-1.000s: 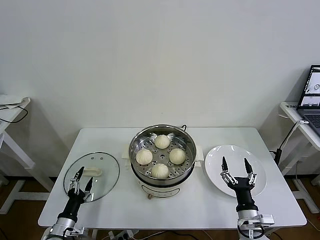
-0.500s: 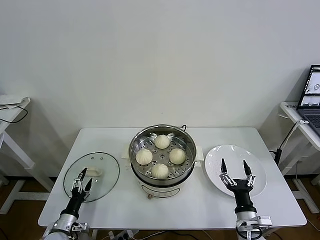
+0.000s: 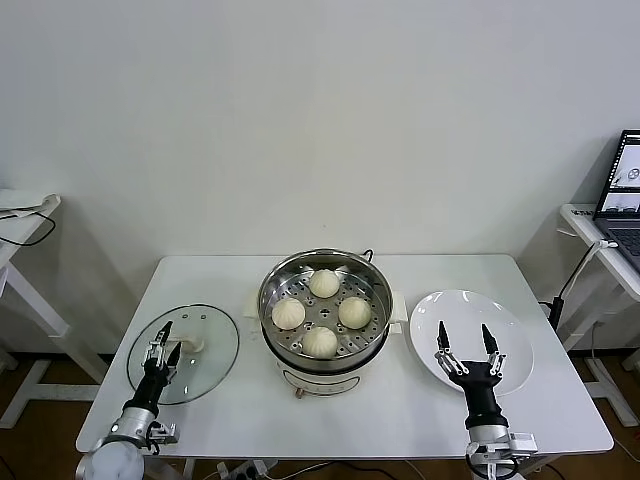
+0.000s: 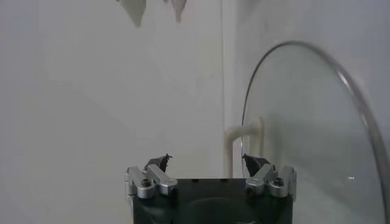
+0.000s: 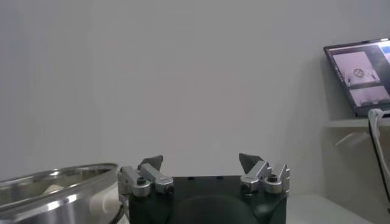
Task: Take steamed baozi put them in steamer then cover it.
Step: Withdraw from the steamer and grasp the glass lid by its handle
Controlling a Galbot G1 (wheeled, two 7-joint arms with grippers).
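Several cream-white steamed baozi point(image 3: 321, 311) lie on the perforated tray inside the shiny steel steamer point(image 3: 368, 278) at the table's middle. The steamer is uncovered; its rim point(image 5: 55, 179) also shows in the right wrist view. The round glass lid point(image 3: 210, 345) with a white handle point(image 3: 186, 344) lies flat on the table to the left, seen too as the lid point(image 4: 304, 122) in the left wrist view. My left gripper point(image 3: 163, 343) is open over the lid's near part, beside the handle. My right gripper point(image 3: 463, 341) is open and empty above the white plate point(image 3: 515, 335).
The white table point(image 3: 400, 410) carries the steamer's cream base point(image 3: 330, 380). A laptop point(image 3: 622, 195) sits on a side desk at the far right, another desk point(image 3: 20, 215) at the far left.
The left arm has reached forward and down, and the left gripper has edged nearer the lid's handle. Both grippers stay open. Baozi, steamer and lid have not moved.
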